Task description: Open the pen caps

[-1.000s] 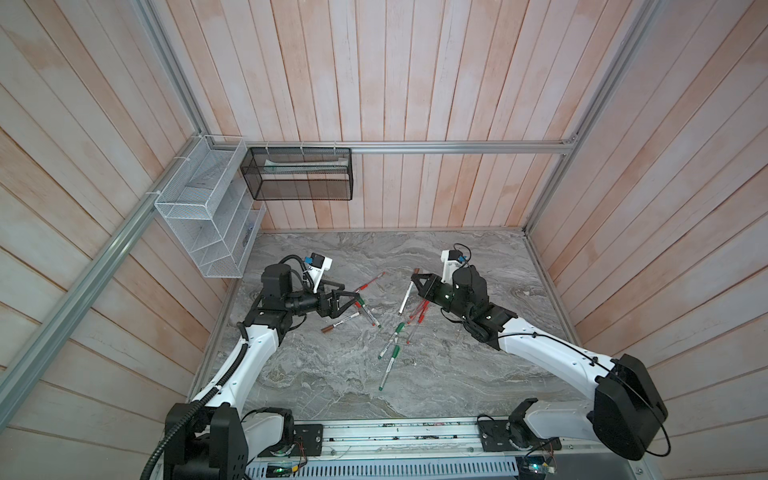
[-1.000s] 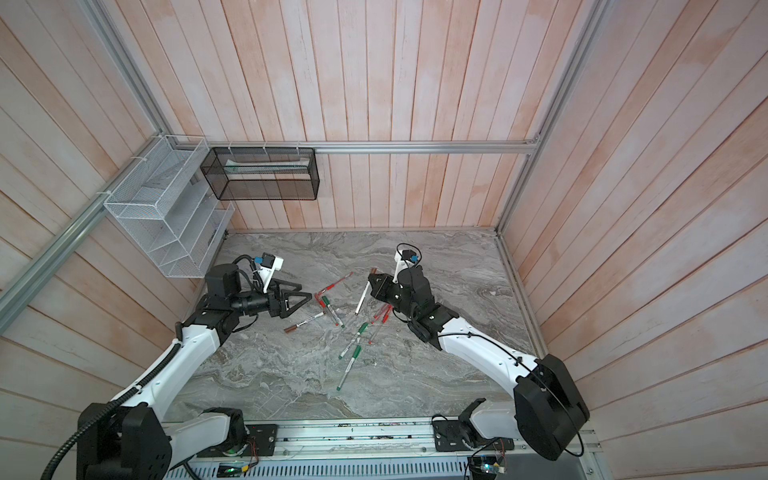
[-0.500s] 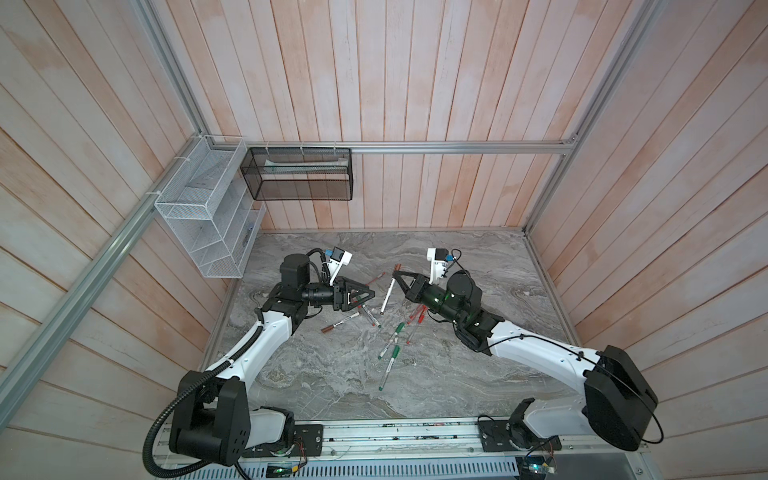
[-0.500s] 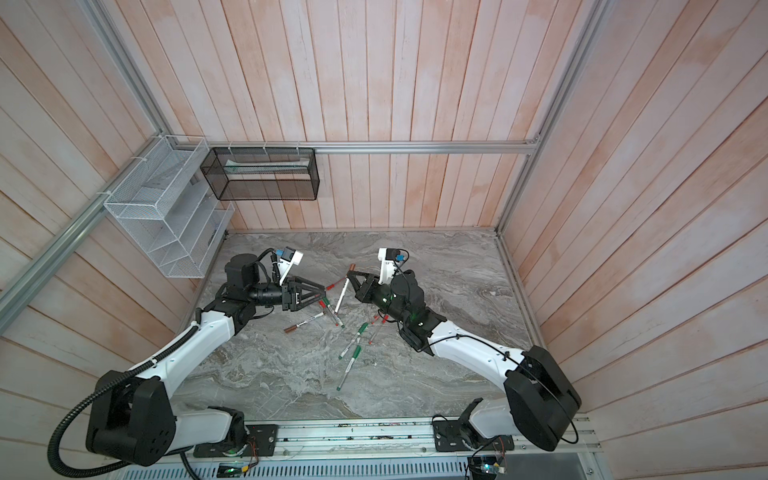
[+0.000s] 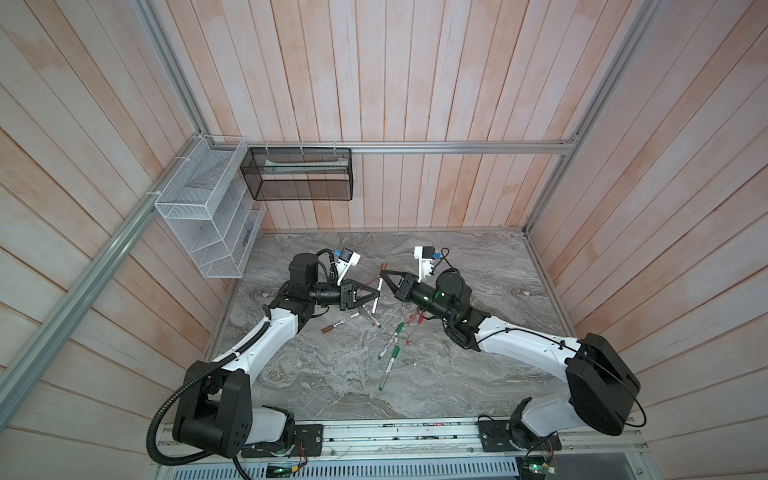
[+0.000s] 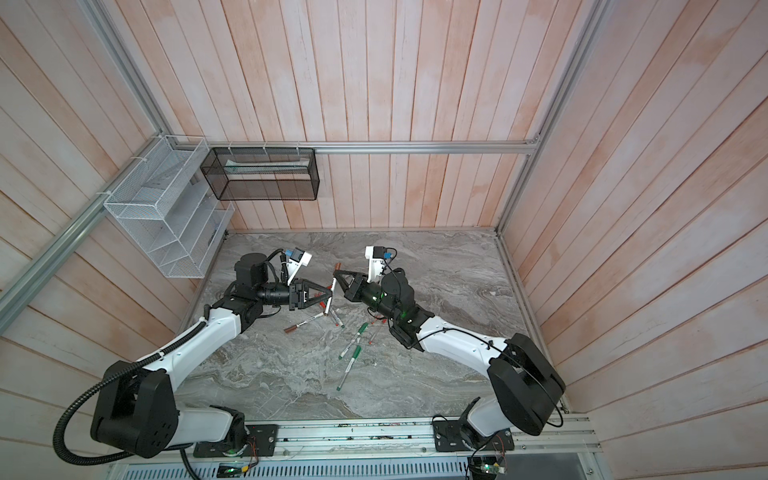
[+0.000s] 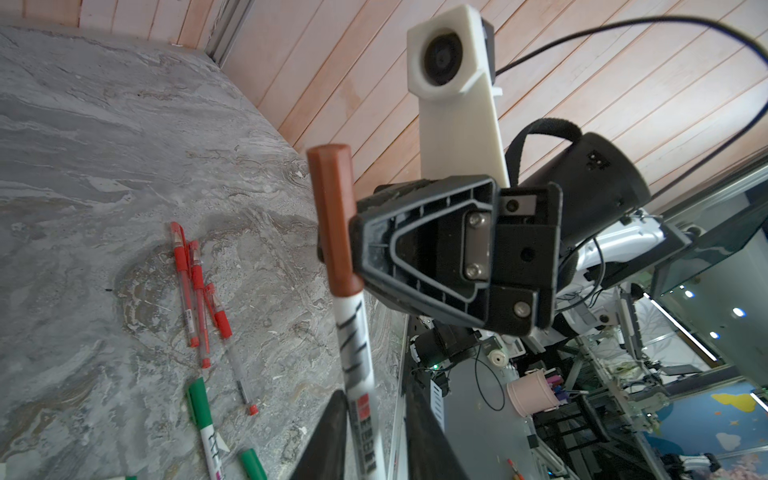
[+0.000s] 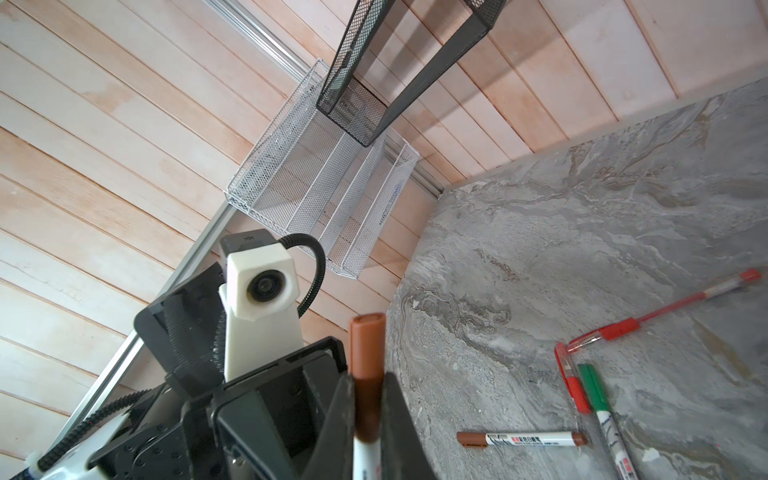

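Observation:
One white marker with a brown pen cap (image 7: 332, 216) hangs above the table between both arms. My right gripper (image 8: 368, 415) is shut on that cap (image 8: 366, 374). My left gripper (image 7: 370, 440) is closing around the white barrel (image 7: 353, 345) just below it. In both top views the left gripper (image 5: 376, 294) and right gripper (image 5: 384, 273) meet tip to tip at the marker (image 6: 332, 291). Capped pens lie loose on the table: a brown-capped marker (image 8: 523, 439), green-capped markers (image 5: 399, 328) and red pens (image 7: 195, 291).
A white wire rack (image 5: 203, 220) hangs on the left wall and a black mesh basket (image 5: 299, 174) on the back wall. Wooden walls close in the marble table (image 5: 478, 266) on three sides. The loose pens lie under and in front of the grippers.
The right arm carried the brown-capped marker up and to the left. The left gripper swung right to meet it and is closing from wide open around the barrel.

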Controlling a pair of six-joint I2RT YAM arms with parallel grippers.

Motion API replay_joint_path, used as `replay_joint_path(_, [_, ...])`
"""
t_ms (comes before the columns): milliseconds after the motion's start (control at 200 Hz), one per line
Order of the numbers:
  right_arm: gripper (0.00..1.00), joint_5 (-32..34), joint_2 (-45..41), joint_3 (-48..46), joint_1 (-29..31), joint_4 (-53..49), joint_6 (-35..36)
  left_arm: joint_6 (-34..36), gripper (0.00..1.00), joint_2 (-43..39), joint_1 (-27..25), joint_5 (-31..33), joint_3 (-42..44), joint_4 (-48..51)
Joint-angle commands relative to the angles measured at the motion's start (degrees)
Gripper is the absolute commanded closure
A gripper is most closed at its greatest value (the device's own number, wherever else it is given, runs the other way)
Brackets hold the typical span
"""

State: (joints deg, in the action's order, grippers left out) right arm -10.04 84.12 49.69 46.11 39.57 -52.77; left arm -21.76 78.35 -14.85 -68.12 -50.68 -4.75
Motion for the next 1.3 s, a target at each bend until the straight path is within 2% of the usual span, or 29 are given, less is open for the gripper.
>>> replay_joint_path(0, [0.94, -1.4, 0.9, 1.6, 0.4, 2.6, -0.2, 1.5, 0.84, 0.5, -0.4, 0.2, -1.3, -0.2])
replay_joint_path(110, [0.95, -1.1, 0.7, 2.0, 0.5, 2.6, -0.3, 2.2, 0.84, 0.5, -0.4, 0.5, -1.9, 1.6])
replay_joint_path(195, [0.94, -1.2, 0.9, 1.3, 0.7, 3.9, -0.6, 1.6, 0.72, 0.5, -0.6, 0.8, -1.1, -0.1])
replay_joint_path(355, [0.95, -1.3, 1.1, 1.4, 0.8, 4.5, -1.1, 2.4, 0.71, 0.8, -0.7, 1.2, -1.8, 1.5])
replay_joint_path(495, [0.95, -1.5, 1.0, 0.9, 1.0, 4.5, -0.5, 3.0, 0.95, 0.4, -0.9, 1.5, -0.9, 0.7])
replay_joint_path(540, [0.94, -1.3, 0.7, 1.2, 1.0, 3.8, -0.2, 4.1, 1.0, 0.3, -0.9, 1.6, -1.2, 2.2])
replay_joint_path(725, [0.78, -0.4, -0.4, -0.9, 0.3, 7.6, 0.1, 4.5, 1.0, -0.6, -1.2, 0.3, 0.3, 1.3])
replay_joint_path(890, [0.71, -1.8, -0.5, -1.3, -1.3, 8.3, -1.3, 4.8, 1.0, -1.0, -1.3, -0.1, 0.0, 2.5])
replay_joint_path(1000, [0.71, -2.7, 0.3, -0.8, -1.4, 7.9, -1.2, 4.5, 1.0, -1.3, -1.3, -0.3, 0.8, 1.1])
replay_joint_path(1095, [0.75, -3.6, 1.0, 0.0, -1.3, 7.8, -1.7, 4.7, 1.0, -1.3, -1.3, -0.5, 0.4, 2.3])
replay_joint_path(1205, [0.75, -4.0, 2.1, -0.6, -1.1, 8.7, -2.5, 3.4, 1.0, -1.5, -1.3, -0.9, 1.4, -0.4])
replay_joint_path(1295, [0.75, -4.4, 2.8, -0.5, -1.1, 8.6, -2.9, 4.5, 1.0, -1.5, -1.3, -0.6, 0.4, 1.7])
